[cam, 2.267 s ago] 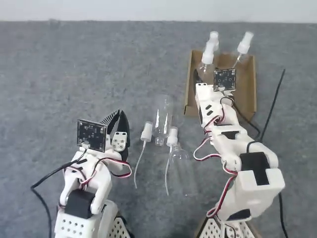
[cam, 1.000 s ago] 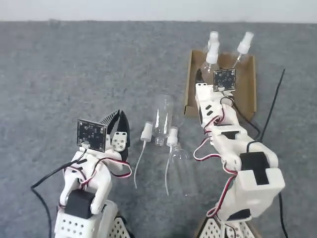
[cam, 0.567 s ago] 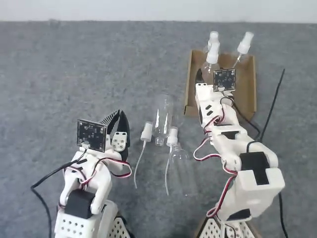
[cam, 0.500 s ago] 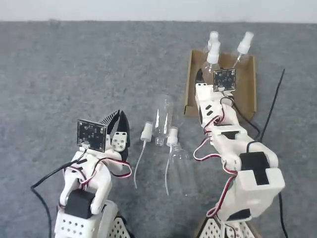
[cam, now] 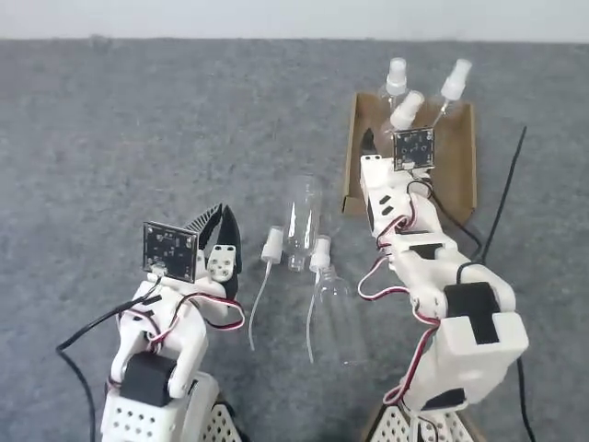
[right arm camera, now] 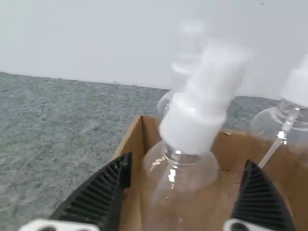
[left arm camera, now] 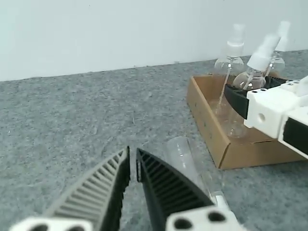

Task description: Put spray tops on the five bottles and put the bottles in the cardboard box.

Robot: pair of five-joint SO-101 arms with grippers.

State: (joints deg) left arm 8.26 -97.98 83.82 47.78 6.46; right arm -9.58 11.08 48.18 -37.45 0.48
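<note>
Nearest, in the lower left of the high view, the left gripper hangs over the grey felt-covered tabletop. Its black ribbed jaws are drawn together but for a thin slit, with nothing between them.

There are five clear plastic bottles in all, and two of them lie on their sides without tops in the middle of the frame. The nearer bare bottle is at lower centre. The farther bare bottle is just above it and slightly left.

Two loose white spray tops, each with a thin dip tube, lie beside them. The left spray top rests just left of the farther bare bottle's near end. The right spray top sits at the mouth of the nearer bare bottle, though I cannot tell whether they touch. Both tubes trail toward the bottom of the frame.

Farther off, in the upper right, is the brown cardboard box, which holds the other three bottles, each with a spray top fitted. The right gripper is over the box's near part. Its jaws are spread wide, one on each side of the tilted capped bottle, with a gap showing on each side of the bottle's body. Behind it, two capped bottles stand at the box's far end, one on the left and one on the right.
</note>
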